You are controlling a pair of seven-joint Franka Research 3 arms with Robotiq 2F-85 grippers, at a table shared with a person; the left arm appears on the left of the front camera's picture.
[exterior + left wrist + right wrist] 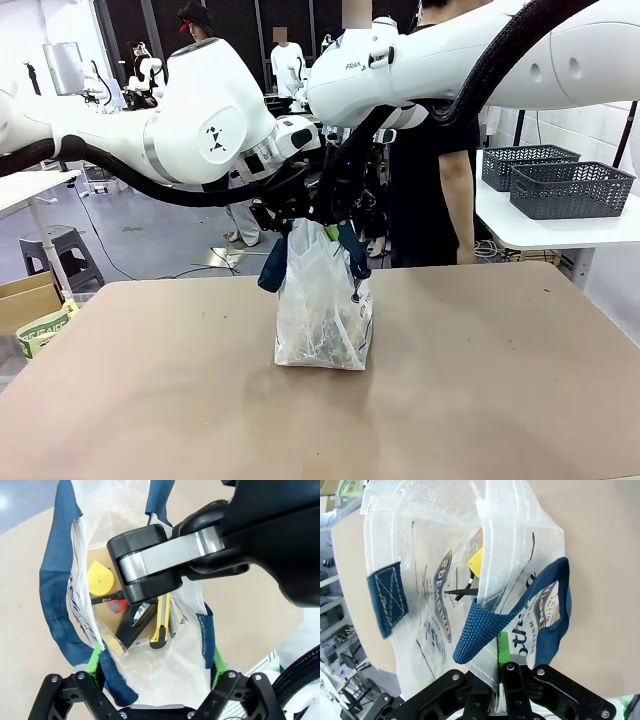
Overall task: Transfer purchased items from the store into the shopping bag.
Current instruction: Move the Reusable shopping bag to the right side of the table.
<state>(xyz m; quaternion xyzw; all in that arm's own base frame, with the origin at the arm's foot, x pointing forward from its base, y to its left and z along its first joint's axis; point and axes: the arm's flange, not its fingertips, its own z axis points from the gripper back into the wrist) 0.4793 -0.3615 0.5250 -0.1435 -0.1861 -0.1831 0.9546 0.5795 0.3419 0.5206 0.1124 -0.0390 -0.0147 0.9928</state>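
The translucent whitish shopping bag [323, 310] with navy handles stands upright in the middle of the brown table [500, 390]. Both grippers hover at its mouth. My right gripper [347, 228] [501, 666] is shut on the bag's rim beside a navy handle [485, 630], holding that side up. My left gripper [288, 215] [155, 664] stands open just above the bag's mouth, its green pads [94, 656] wide apart, the other navy handle [55, 600] draped by one finger. Inside the bag lie a yellow item [100, 579], a yellow-and-black utility knife [161, 622] and a dark tool.
A person [440, 170] stands at the far side of the table. Two dark grey lattice baskets [570, 188] sit on a white side table at the right. A cardboard box [25, 300] sits on the floor at the left.
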